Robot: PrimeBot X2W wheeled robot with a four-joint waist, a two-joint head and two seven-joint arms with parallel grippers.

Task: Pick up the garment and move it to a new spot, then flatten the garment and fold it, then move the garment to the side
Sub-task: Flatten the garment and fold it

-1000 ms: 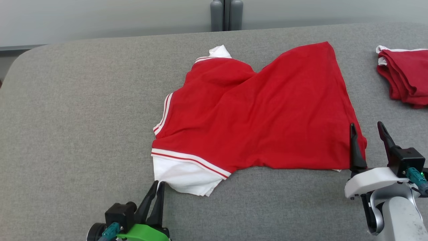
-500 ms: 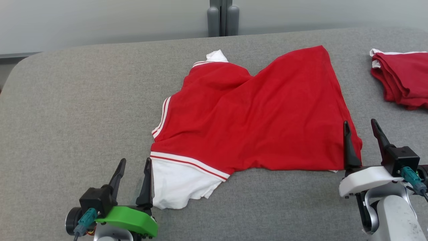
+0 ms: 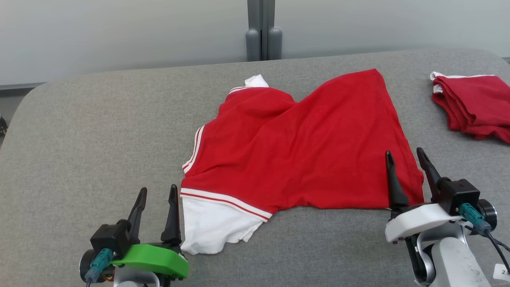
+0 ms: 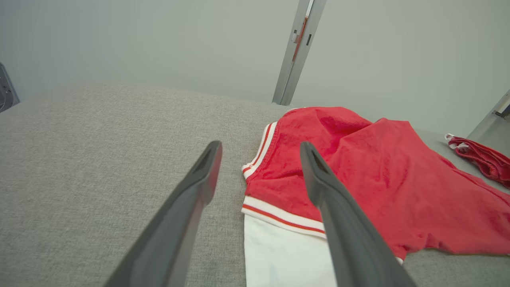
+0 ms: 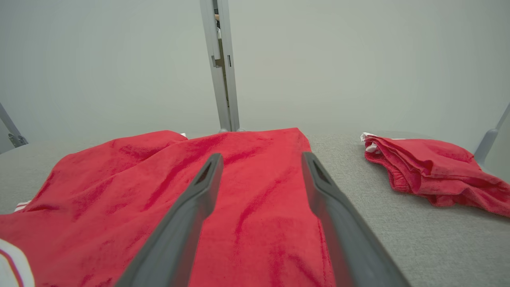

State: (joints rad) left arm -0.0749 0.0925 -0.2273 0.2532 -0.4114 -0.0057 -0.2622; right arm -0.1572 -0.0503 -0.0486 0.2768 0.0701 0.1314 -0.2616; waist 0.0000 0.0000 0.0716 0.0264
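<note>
The garment (image 3: 303,147) is a red shirt with white, red-striped trim, spread loosely on the grey table (image 3: 99,131) with wrinkles and a white sleeve at its near left corner. My left gripper (image 3: 157,191) stands open just left of that white sleeve, holding nothing. In the left wrist view the garment (image 4: 378,175) lies right of the open left gripper (image 4: 259,147). My right gripper (image 3: 403,154) is open over the garment's near right corner. The right wrist view shows the right gripper (image 5: 259,159) open above the red cloth (image 5: 247,207).
A second red garment (image 3: 474,103) lies folded at the table's far right, also in the right wrist view (image 5: 430,167). A grey post (image 3: 261,30) rises behind the table's far edge. Bare grey table stretches to the left.
My left gripper has opened, let go of the white sleeve and moved left. The right gripper stays open. The camera has shifted, so the whole picture sits lower and further left.
</note>
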